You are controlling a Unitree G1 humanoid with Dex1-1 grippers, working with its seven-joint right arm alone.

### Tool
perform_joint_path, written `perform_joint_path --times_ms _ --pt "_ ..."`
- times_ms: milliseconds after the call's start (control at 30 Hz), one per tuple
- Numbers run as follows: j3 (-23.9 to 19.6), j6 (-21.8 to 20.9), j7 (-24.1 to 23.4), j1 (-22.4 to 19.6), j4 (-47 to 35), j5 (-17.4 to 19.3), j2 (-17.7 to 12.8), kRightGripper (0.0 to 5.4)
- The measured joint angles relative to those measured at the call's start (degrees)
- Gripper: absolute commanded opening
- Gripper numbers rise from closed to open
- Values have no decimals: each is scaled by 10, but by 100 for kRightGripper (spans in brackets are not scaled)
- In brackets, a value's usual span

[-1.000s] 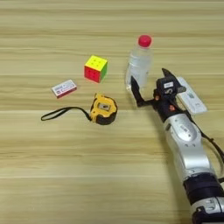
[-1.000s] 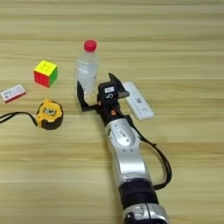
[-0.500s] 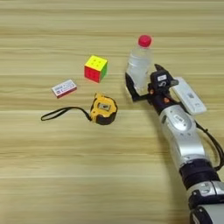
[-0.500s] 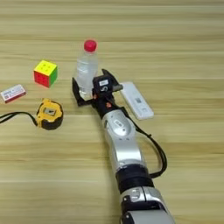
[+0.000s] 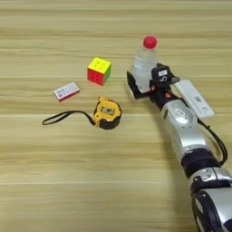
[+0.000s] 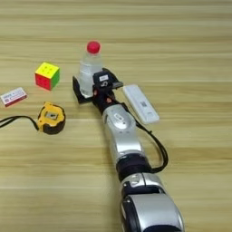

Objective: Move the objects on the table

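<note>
The water bottle (image 5: 144,68) stands upright toward the table's (image 5: 54,181) far right. It is tall and light, so a push from one finger before both close could tip it onto the white remote (image 5: 195,98) just beside it. The silver forearm reaches from the near right corner, and the right gripper (image 5: 146,85) is spread wide, its fingers flanking the bottle's lower body without visibly clamping it. The tape measure (image 5: 107,113) lies well apart.
</note>
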Motion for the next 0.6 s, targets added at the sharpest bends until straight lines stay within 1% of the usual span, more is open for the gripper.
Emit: perform_joint_path --times_ms 267,300,333,400,467,600 --pt "-4 -13 1 -28 45 0 0 536" --pt "-4 -13 1 -29 46 0 1 517" --pt "-4 -13 1 -30 49 0 3 512" --pt "-5 -13 1 -30 51 0 6 483" --pt "-7 -13 1 -30 52 1 6 447" --pt "-10 -13 4 -30 52 6 6 402"
